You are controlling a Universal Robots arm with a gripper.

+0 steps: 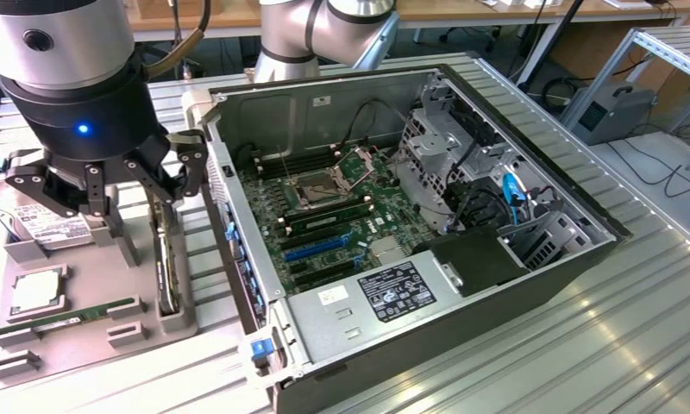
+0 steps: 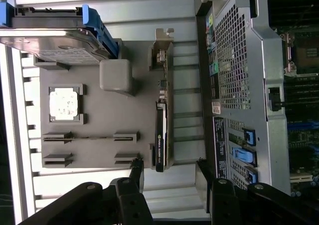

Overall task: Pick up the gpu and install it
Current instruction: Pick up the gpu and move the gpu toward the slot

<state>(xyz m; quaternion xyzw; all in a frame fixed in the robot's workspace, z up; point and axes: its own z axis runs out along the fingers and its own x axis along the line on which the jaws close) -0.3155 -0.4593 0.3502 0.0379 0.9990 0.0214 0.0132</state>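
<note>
A: Firstly, at the exterior view's left: a grey parts holder (image 1: 75, 352) carrying a silver hard drive (image 1: 48, 231), a processor chip (image 1: 37, 291) and a thin green memory stick (image 1: 69, 316).

B: Above that?

A: Hovering over the holder, the gripper (image 1: 109, 203), fingers spread wide, pinching nothing.

B: Whereabouts of the gpu (image 1: 168, 259)?

A: Standing on edge in the holder's slot nearest the computer, just below the gripper's side toward the exterior view's right. From the wrist camera, a slim dark card, the gpu (image 2: 160, 135), silvery bracket at the end away from the gripper (image 2: 169, 164), one fingertip on either side of the nearer end, apart from it.

B: Further right?

A: An open computer case (image 1: 552, 285) lying on its side, motherboard (image 1: 334, 216) exposed, blue expansion slot (image 1: 316, 246) seemingly unoccupied.

B: Possible trouble?

A: Probably an off-centre pinch: closing near one end of so long and thin a card, risking a tilt or a slip out of the fingers. Also a catch on the holder's slot walls during a crooked lift. Close by, the case's raised edge, easy to knock with the bracket.
</note>
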